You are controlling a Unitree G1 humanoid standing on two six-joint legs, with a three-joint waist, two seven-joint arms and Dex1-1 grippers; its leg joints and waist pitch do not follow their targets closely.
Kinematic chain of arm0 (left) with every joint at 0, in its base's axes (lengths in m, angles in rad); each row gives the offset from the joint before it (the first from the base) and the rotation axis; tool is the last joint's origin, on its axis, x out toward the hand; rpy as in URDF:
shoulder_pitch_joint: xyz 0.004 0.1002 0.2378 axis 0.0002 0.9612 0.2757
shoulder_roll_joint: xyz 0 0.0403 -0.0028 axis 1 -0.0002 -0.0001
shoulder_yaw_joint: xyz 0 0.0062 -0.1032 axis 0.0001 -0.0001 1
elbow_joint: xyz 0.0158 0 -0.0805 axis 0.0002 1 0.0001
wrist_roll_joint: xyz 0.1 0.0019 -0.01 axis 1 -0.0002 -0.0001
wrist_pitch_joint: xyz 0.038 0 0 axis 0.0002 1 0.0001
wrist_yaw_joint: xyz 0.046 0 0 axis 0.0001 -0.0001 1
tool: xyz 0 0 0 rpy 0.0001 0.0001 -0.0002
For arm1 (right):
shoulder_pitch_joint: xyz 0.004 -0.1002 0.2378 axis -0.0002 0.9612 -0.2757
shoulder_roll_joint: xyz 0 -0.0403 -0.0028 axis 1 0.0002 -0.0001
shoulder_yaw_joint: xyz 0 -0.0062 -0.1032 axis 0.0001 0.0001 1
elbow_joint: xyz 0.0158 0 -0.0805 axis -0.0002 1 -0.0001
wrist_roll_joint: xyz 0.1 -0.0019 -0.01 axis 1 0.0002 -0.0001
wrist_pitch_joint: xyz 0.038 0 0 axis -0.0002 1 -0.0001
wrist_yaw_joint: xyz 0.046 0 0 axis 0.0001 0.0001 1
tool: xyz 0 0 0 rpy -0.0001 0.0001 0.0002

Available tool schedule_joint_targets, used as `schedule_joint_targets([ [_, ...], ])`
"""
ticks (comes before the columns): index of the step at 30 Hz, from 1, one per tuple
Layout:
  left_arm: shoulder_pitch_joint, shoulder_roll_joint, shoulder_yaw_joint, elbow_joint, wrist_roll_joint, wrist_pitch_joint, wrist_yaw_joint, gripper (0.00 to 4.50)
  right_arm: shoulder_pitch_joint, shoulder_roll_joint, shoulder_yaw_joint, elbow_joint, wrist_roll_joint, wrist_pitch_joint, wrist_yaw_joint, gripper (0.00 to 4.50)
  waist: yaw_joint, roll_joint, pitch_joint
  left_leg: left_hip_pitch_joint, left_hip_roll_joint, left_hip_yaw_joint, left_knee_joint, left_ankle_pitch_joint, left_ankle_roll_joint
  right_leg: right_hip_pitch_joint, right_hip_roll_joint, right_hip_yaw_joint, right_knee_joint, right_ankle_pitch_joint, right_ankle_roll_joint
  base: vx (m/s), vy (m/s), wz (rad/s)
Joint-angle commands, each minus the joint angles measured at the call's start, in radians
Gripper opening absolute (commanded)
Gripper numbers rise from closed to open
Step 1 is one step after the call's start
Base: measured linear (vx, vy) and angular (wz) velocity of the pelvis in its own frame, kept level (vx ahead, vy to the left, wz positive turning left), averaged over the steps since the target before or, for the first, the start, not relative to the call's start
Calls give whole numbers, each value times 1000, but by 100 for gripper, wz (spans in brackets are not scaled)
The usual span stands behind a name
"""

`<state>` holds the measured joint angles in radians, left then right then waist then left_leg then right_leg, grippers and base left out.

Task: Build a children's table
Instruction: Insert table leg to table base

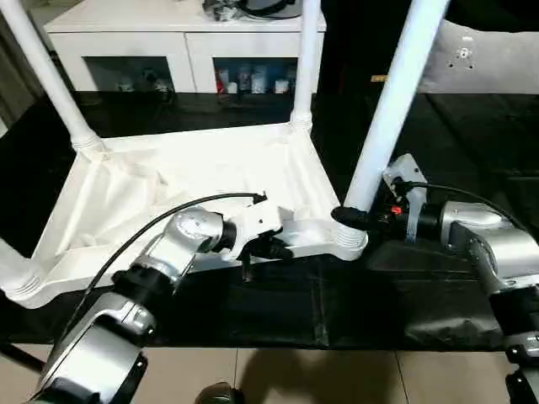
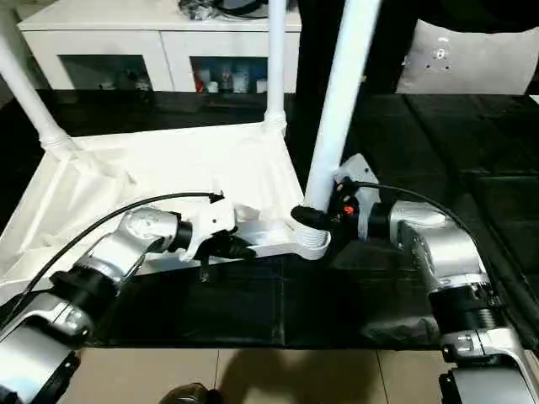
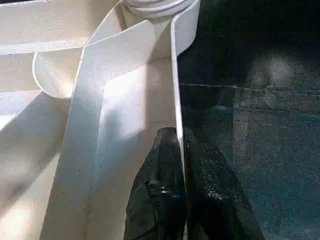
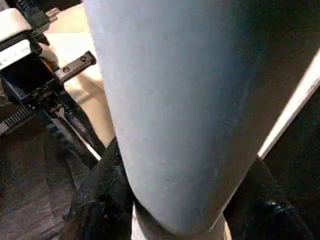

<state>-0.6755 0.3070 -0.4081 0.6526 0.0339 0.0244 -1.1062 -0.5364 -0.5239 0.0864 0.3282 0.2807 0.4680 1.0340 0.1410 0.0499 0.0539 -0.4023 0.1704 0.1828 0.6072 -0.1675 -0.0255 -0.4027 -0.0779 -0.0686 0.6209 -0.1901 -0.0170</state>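
I see four legs standing in the upturned table top [image 1: 168, 194]. My left gripper [image 3: 179, 165] pinches its rim; my right gripper [image 1: 358, 217] clasps the near-right leg [image 1: 392, 105], seating probably unfinished.

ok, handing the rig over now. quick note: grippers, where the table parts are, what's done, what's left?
Left gripper: shut on the near rim of the tabletop, which lies upside down on the black work table.
Right gripper: shut on the near right leg, low down, just above its corner socket.
Done: both far legs stand in their sockets; a leg base also sits in the near left corner.
Left: whether the near right leg is fully seated can't be told, so check it, release, then turn the table upright.
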Motion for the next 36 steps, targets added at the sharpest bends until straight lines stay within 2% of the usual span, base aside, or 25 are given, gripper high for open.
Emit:
schedule_joint_targets([
  [1, 5, -4, 0, -48, -5, -7, -30, 0, 2, -8, 35, 28, -21, 16, 6, 190, -2, -24, -75, 27, 63, -22, -66, -168, 54, 45, -84, 46, -75, -194, -205, 0, 0, 0],
  [10, 15, 4, 5, -79, -6, 6, -28, 0, 6, -30, 50, 34, -36, 31, 39, 190, -2, -24, -75, 26, 63, -22, -65, -165, 53, 46, -83, 47, -75, -197, -200, 0, 0, 0],
  [11, 16, 5, 5, -78, -5, 5, -27, 0, 6, -31, 48, 32, -32, 34, 43, 190, -2, -27, -75, 27, 63, -21, -65, -161, 54, 46, -82, 46, -75, -196, -201, 0, 0, 0],
  [19, 22, 14, 8, -96, -8, 16, -36, 0, 3, -39, 45, 24, -9, 54, 67, 189, -1, -25, -74, 28, 64, -22, -66, -174, 54, 44, -83, 46, -78, -225, -195, 0, 0, 0],
  [22, 25, 15, 9, -111, -15, 21, -48, 0, 1, -26, 34, 39, -1, 56, 63, 189, -1, -26, -75, 27, 64, -21, -65, -164, 55, 45, -84, 47, -76, -209, -199, 0, 0, 0],
  [26, 30, 10, 15, -132, -26, 35, -55, 0, 4, 10, -17, 73, 45, 81, 55, 189, 0, -26, -76, 26, 63, -21, -64, -155, 60, 45, -83, 45, -75, -191, -210, 0, 0, 0],
  [30, 34, 10, 20, -136, -26, 39, -47, 0, 27, 31, -59, 106, 72, 72, 36, 189, 0, -26, -76, 25, 63, -20, -63, -154, 59, 46, -84, 45, -74, -189, -211, 0, 0, 0],
  [31, 35, 8, 21, -137, -27, 41, -45, 0, 33, 36, -66, 110, 78, 71, 32, 189, 2, -22, -76, 26, 63, -21, -64, -157, 58, 45, -85, 45, -75, -193, -210, 0, 0, 0],
  [32, 36, 7, 23, -137, -30, 44, -43, 0, 40, 41, -76, 115, 86, 70, 27, 189, 1, -23, -76, 27, 64, -21, -65, -162, 54, 45, -84, 45, -76, -196, -209, 0, 0, 0],
  [34, 42, -1, 35, -146, -42, 61, -33, 0, 81, 72, -123, 127, 118, 61, 1, 189, 2, -18, -76, 28, 65, -22, -66, -169, 51, 44, -85, 45, -76, -192, -211, 0, 0, 0],
  [36, 43, -2, 38, -148, -44, 65, -33, 0, 89, 79, -132, 128, 122, 60, -3, 189, 2, -19, -78, 27, 64, -22, -66, -167, 50, 46, -85, 44, -75, -186, -214, 0, 0, 0],
])
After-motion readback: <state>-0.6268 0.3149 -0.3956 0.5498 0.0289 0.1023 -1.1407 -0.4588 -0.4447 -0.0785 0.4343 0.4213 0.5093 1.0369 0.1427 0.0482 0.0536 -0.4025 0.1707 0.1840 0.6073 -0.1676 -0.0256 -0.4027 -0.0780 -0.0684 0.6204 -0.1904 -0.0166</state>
